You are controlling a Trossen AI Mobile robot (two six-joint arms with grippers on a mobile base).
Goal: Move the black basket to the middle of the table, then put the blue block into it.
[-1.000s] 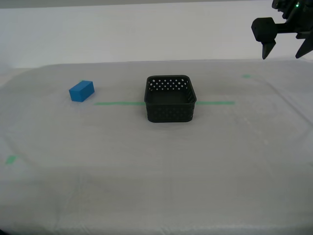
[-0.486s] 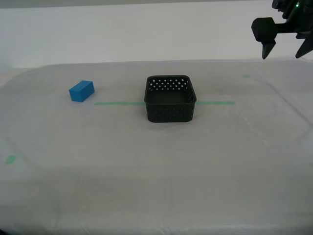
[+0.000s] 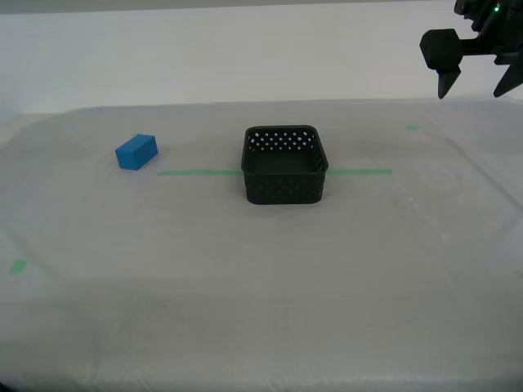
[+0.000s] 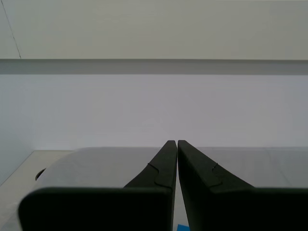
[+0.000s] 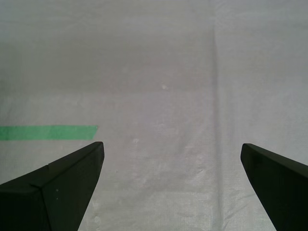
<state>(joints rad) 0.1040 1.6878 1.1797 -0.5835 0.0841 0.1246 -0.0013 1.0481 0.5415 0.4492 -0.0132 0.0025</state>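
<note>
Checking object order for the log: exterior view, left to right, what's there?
Small green tape mark → blue block → black basket → second small green tape mark → my first gripper, open, raised above the table.

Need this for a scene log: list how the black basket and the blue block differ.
The black basket is several times larger than the blue block. The basket is open-topped, with round holes in its walls; the block is solid with plain faces. The basket sits on the green tape line; the block lies off it, toward the exterior view's left. Both rest on the table, untouched.
</note>
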